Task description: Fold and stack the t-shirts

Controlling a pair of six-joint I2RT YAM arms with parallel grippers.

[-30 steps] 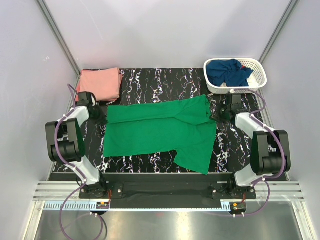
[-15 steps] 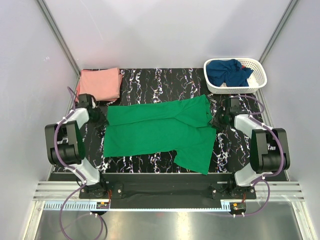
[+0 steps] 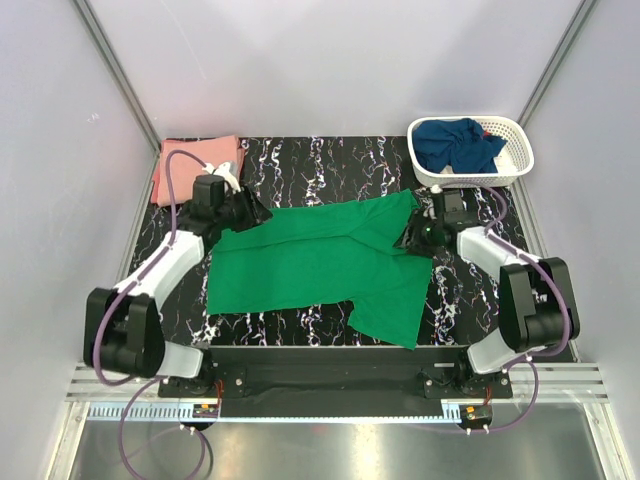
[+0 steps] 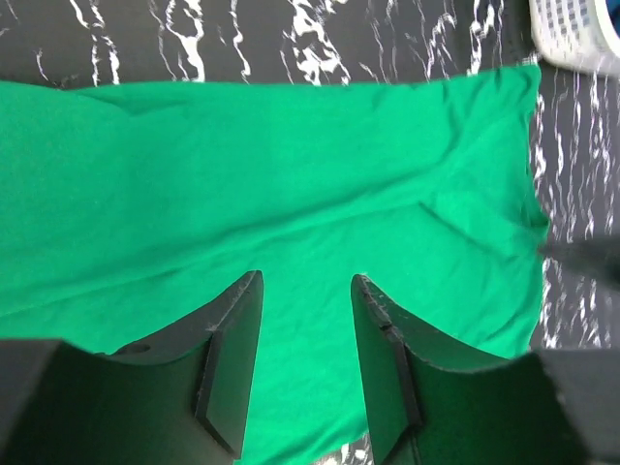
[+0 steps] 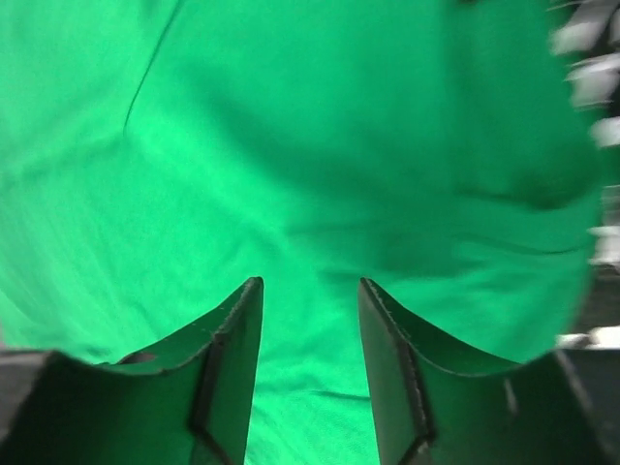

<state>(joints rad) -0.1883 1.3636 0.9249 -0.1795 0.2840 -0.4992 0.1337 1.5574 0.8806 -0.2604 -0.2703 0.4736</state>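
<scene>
Green shirt (image 3: 310, 265) lies spread and partly folded in the middle of the surface (image 3: 300, 155). Pink shirt (image 3: 195, 165) sits folded at the far-left corner, and navy shirt (image 3: 455, 143) is bunched in the basket (image 3: 522, 150). I see the left claw (image 4: 306, 283) spread above the green shirt's far-left edge and the right claw (image 5: 310, 286) spread above its right side, neither pinching cloth. Risks, as I judge them: a claw closing too high would miss the fabric. Closing too deep, it could catch both layers and drag the fold open. Uneven lifting by the two claws could skew or wrinkle the cloth, spoiling a tidy stack.
</scene>
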